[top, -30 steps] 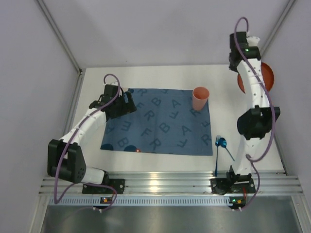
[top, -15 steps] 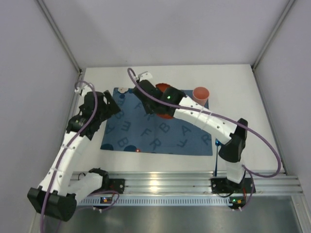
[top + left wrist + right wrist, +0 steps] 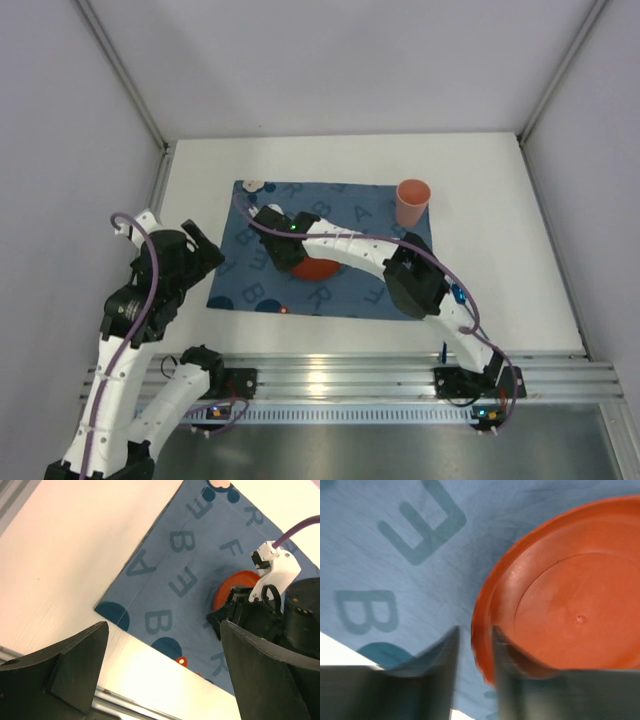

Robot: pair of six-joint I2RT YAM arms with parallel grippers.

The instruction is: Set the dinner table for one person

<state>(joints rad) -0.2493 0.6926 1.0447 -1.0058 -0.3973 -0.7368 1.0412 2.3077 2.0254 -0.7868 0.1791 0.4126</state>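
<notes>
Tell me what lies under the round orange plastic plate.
The round orange plastic plate lies on the blue cloth mat printed with letters. The patch beneath it is covered; any print there is hidden.

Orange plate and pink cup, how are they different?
The round orange-red plastic plate lies flat and wide; the peach plastic cup stands tall and is paler. The plate is mid-mat; the cup sits at its far right corner. Both rest on the blue lettered cloth mat.
</notes>
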